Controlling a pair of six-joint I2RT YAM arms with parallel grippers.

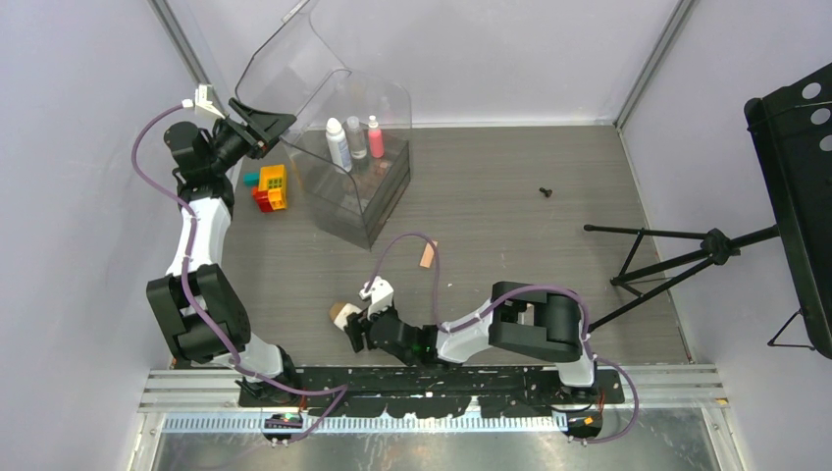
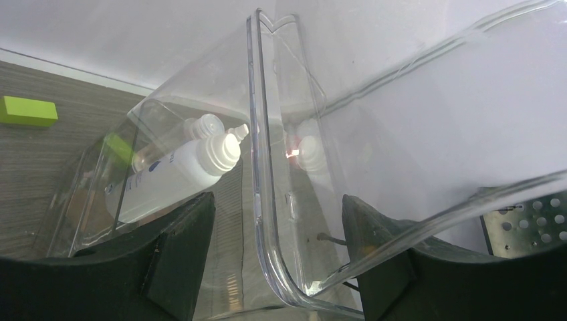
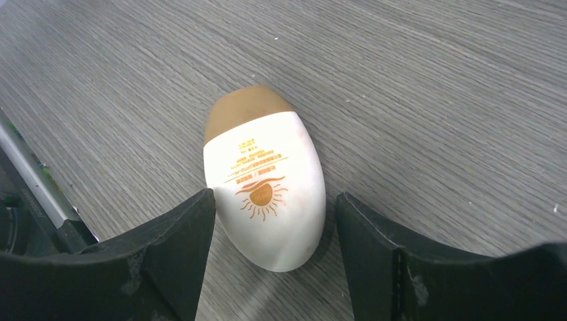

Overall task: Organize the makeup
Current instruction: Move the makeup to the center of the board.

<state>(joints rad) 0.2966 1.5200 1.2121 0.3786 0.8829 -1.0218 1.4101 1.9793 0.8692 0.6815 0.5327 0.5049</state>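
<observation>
A white oval compact (image 3: pixel 264 180) with a tan cap lies on the table. My right gripper (image 3: pixel 274 197) is open, its fingers on either side of the compact's rounded end. Both show near the front edge in the top view, the compact (image 1: pixel 340 314) beside the gripper (image 1: pixel 351 329). My left gripper (image 1: pixel 263 126) is open at the far left, with the raised clear lid (image 2: pixel 267 167) edge between its fingers (image 2: pixel 180 247). White (image 1: pixel 337 144), clear (image 1: pixel 357 137) and pink (image 1: pixel 375 137) bottles stand in the clear case (image 1: pixel 363 201). A peach sponge (image 1: pixel 426 256) lies mid-table.
Colourful toy bricks (image 1: pixel 270 186) sit left of the case, and a green brick (image 2: pixel 27 111) shows in the left wrist view. A small black item (image 1: pixel 546 192) lies at centre right. A black tripod (image 1: pixel 677 255) and stand (image 1: pixel 795 196) occupy the right side.
</observation>
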